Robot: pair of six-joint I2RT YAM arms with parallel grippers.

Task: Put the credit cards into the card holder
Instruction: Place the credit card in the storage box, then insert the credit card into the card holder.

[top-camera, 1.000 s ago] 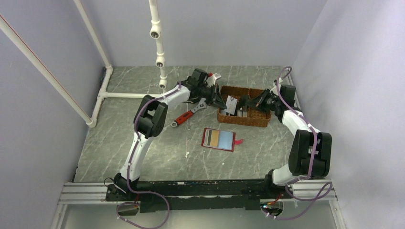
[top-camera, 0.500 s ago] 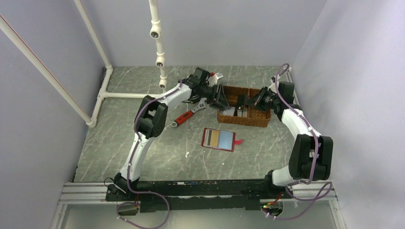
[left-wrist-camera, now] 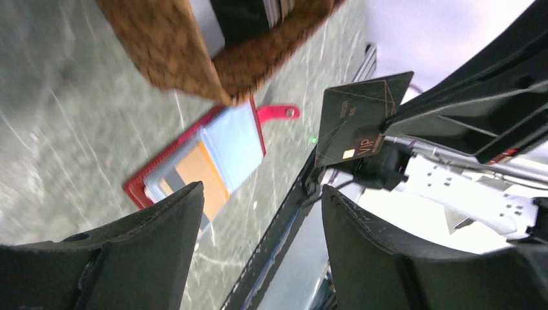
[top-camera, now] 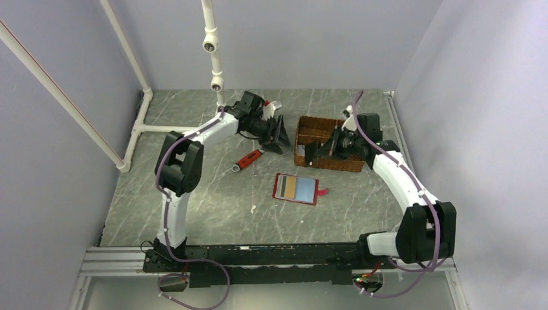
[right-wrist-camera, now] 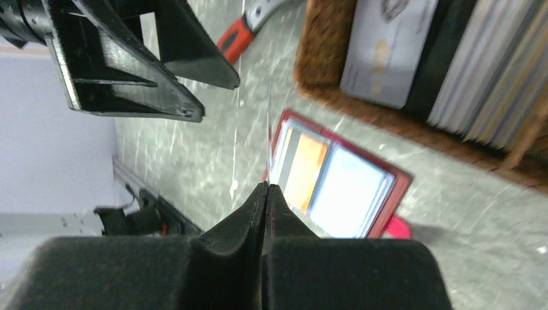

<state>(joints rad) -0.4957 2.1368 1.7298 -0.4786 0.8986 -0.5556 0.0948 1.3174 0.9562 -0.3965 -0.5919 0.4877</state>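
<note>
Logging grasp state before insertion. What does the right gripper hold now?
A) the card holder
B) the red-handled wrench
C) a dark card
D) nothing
C: the right gripper is shut on a thin dark card, which is edge-on in its own wrist view and face-on with VIP lettering in the left wrist view. The card holder lies open, not gripped.
</note>
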